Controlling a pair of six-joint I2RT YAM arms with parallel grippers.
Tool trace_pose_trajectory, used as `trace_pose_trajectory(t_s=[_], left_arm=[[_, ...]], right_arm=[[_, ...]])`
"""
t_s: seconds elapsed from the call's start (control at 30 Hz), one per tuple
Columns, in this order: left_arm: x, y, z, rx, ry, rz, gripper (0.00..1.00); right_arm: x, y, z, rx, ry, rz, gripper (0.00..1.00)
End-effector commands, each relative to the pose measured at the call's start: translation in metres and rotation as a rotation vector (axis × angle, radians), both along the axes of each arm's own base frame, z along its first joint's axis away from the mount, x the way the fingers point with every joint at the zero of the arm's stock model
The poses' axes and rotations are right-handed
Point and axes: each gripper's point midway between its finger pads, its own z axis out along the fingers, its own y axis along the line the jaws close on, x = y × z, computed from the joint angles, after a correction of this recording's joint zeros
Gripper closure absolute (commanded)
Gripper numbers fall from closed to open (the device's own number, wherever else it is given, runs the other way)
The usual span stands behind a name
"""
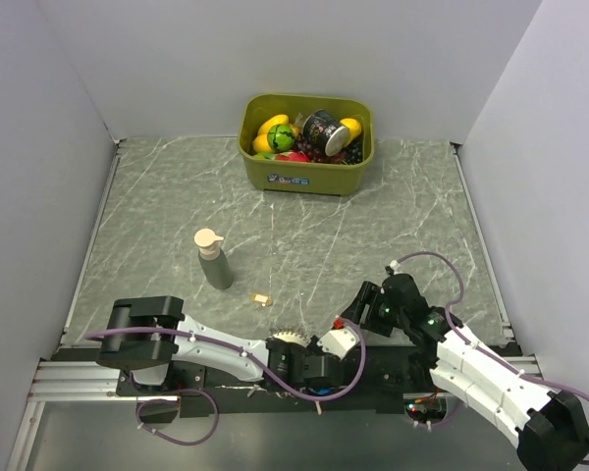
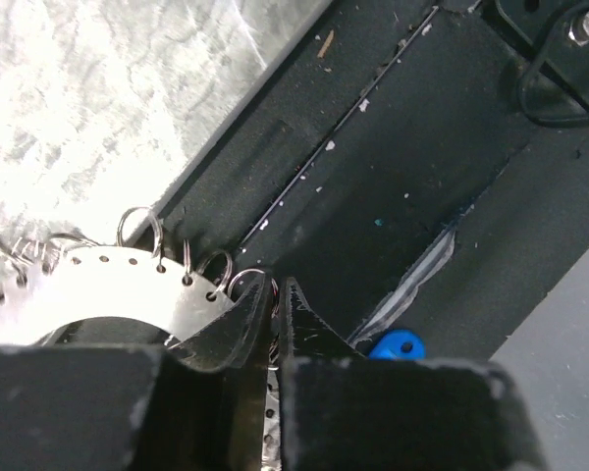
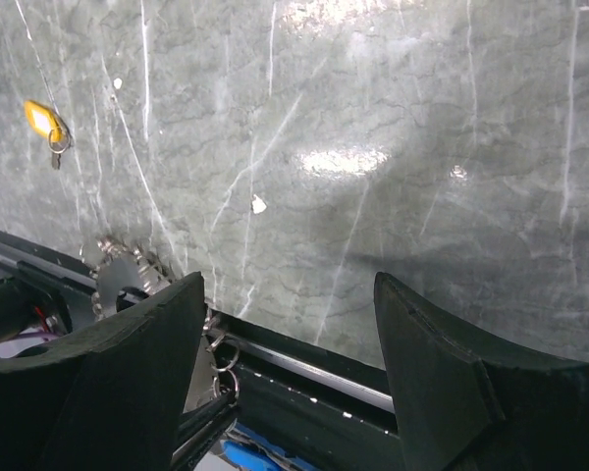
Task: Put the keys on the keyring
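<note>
**Top view.** Grey marbled table [image 1: 393,216].
- Green bin [image 1: 309,179] at the middle of the far edge, filled with mixed coloured items.
- Pump bottle [image 1: 214,259] upright, left of the table's centre.
- Yellow key [image 1: 263,297] lying flat, alone, near the middle of the near edge.
- Keyring [image 1: 290,339] – a silvery toothed disc shape at the near edge, just behind the left gripper [image 1: 302,353], whose arm lies along that edge.
- Right gripper [image 1: 365,302] is low over the table, near the near edge, right of the keyring.

**Left wrist view.**
- The left gripper [image 2: 275,294] has its fingers [image 2: 238,329] pressed almost together, pinching the keyring [image 2: 128,280] by its rim.
- The keyring shows here as a flat perforated metal band with small wire loops through its holes. It lies over the seam between the table and the black plate [image 2: 393,177] at the near edge.
- Blue key [image 2: 398,345], tag only showing, lies on the black plate just beside the right-hand finger.

**Right wrist view.**
- The right gripper [image 3: 287,294] has its fingers [image 3: 128,373] spread wide, with only bare table between them.
- Yellow key [image 3: 41,120] at upper left, flat on the table, its small ring beside the tag.
- Keyring [image 3: 118,270] at the near edge, partly behind the left-hand finger.
- Dark rail [image 3: 304,368] runs along that edge.
- A scrap of blue [image 3: 245,456] shows below the rail – too cut off to identify.
</note>
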Motion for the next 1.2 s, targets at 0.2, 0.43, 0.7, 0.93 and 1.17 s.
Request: trace_pose_trajectory(t_s=[0.2, 0.43, 0.7, 0.93, 1.17], left_arm=[[0.008, -0.002, 0.018, -0.035, -0.052, 0.040, 0.92], [0.010, -0.006, 0.034, -0.075, -0.067, 0.035, 0.99], [0.013, -0.006, 0.058, -0.148, -0.070, 0.051, 0.99], [0.016, -0.003, 0.073, -0.199, -0.068, 0.048, 0.99], [0.019, 0.000, 0.084, -0.257, -0.047, 0.042, 0.99]], right_arm=[[0.005, 0.003, 0.003, 0.017, -0.045, 0.019, 0.24], [0.006, 0.004, 0.006, 0.021, -0.065, 0.037, 0.24], [0.005, 0.009, 0.005, 0.041, -0.066, 0.060, 0.24], [0.006, 0.011, 0.007, 0.049, -0.083, 0.082, 0.24], [0.007, 0.015, 0.017, 0.062, -0.137, 0.131, 0.22]])
